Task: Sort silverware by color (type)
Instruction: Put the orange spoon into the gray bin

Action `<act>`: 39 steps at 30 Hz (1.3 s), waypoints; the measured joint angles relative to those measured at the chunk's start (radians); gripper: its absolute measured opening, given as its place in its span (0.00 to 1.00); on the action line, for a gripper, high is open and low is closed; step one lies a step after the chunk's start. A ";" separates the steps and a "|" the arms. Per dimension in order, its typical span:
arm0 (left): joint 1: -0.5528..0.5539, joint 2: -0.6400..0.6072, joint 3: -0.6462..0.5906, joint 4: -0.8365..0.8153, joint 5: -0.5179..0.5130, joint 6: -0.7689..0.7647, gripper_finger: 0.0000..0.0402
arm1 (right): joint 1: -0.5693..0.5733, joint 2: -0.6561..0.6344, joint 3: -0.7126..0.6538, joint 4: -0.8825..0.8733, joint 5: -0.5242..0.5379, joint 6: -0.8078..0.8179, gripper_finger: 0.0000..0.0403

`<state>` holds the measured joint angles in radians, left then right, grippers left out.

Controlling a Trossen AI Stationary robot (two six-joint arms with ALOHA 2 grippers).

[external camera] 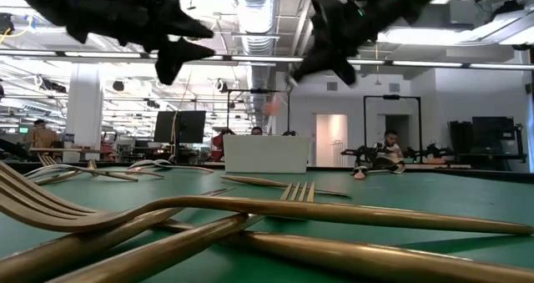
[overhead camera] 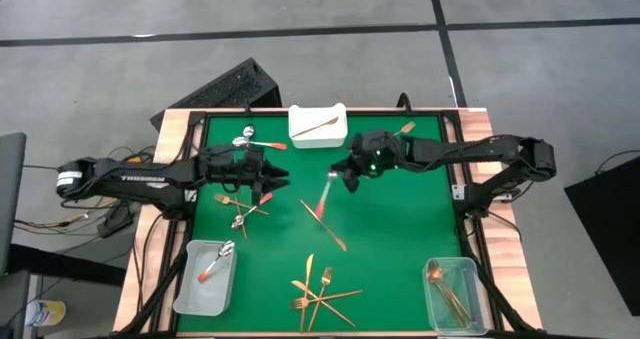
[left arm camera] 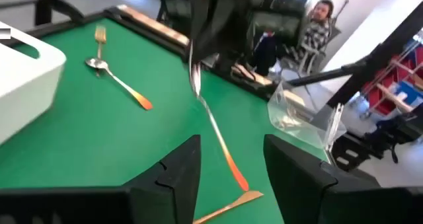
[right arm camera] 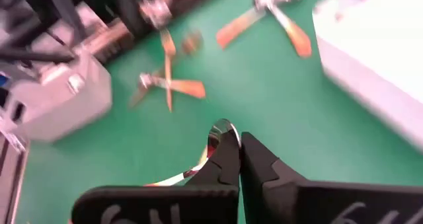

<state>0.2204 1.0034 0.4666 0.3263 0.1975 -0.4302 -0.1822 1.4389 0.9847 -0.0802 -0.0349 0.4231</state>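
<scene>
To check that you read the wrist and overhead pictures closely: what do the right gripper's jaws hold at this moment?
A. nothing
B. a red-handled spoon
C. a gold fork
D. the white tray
B: the right gripper is shut on a red-handled spoon, its silver bowl showing at the jaws and its handle hanging above the green table.

- You're in a big open lab or workshop: exposed ceiling ducts (external camera: 265,3), strip lights, grey floor (overhead camera: 100,69).
- Desks with monitors (external camera: 179,126) and a seated person (external camera: 388,154) sit behind your green table (overhead camera: 390,229).
</scene>
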 joint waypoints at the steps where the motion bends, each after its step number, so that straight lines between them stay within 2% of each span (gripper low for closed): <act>1: -0.002 0.027 0.017 0.001 0.000 0.000 0.40 | 0.000 0.007 0.030 0.001 0.000 -0.020 0.02; 7: -0.001 0.182 0.150 -0.001 -0.003 0.002 0.49 | -0.001 0.043 0.162 -0.042 0.002 -0.127 0.02; 14: 0.015 0.284 0.265 -0.044 0.001 -0.036 0.47 | -0.001 0.056 0.204 -0.037 0.008 -0.170 0.02; 25: 0.016 0.389 0.342 -0.041 0.087 -0.113 0.30 | 0.028 0.053 0.206 0.036 0.010 -0.196 0.02; 33: 0.015 0.352 0.356 -0.072 0.073 -0.188 0.02 | 0.050 0.053 0.206 0.041 0.013 -0.200 0.02; 36: 0.015 0.291 0.356 -0.171 0.007 -0.204 0.01 | 0.051 0.054 0.207 0.045 0.015 -0.188 0.10; 39: 0.009 0.206 0.356 -0.350 -0.081 -0.226 0.00 | 0.049 0.054 0.205 0.038 0.034 -0.183 0.21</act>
<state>0.2293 1.2096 0.8227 -0.0240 0.1164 -0.6559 -0.1329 1.4933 1.1900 -0.0425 -0.0010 0.2406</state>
